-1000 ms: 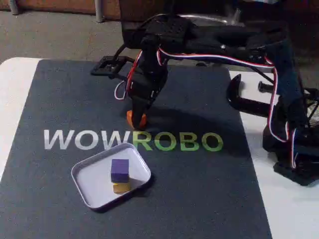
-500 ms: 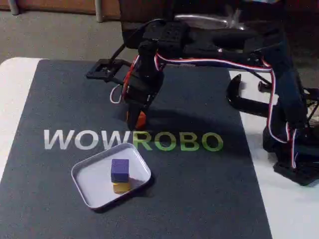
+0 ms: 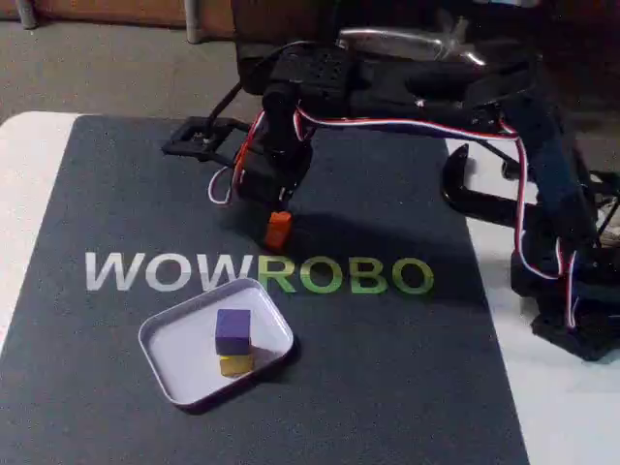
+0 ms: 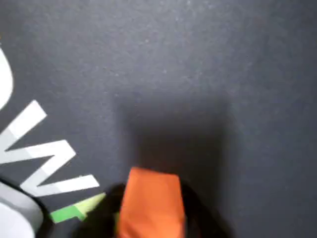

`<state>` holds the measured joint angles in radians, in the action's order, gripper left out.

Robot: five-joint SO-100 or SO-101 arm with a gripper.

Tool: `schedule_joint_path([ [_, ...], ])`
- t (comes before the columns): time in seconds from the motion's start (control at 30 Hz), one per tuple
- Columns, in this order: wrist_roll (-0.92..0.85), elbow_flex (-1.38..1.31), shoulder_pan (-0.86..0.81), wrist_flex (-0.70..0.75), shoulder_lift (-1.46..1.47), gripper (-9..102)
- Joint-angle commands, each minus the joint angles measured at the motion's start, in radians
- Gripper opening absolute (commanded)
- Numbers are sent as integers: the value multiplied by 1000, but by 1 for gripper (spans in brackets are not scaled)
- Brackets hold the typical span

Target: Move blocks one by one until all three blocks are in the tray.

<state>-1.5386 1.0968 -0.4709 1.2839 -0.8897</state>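
The tray (image 3: 170,363) lies on the dark mat (image 3: 387,368) that covers the surface, in front of the printed letters in the fixed view. Two blocks are already inside it: the purple block (image 3: 232,330) sits on top of the yellow block (image 3: 235,364). The arm (image 3: 417,87) reaches over the mat behind the letters. Its jaws (image 3: 277,231) seem closed on the orange block (image 3: 278,231), though the wrist view is blurred. This block (image 4: 151,203) still rests on the mat, so one transfer is left.
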Motion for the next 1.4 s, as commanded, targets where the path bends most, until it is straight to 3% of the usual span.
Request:
schedule_joint_path([
  [0.0, 8, -48, 5, -6, -34, 0],
  [0.17, 12, -48, 21, -3, -74, -8],
  [0.67, 34, -35, 117, 0, -321, -8],
  [1.0, -229, 6, 233, -2, -353, -8],
  [1.37, -316, 34, 301, -21, -308, -8],
])
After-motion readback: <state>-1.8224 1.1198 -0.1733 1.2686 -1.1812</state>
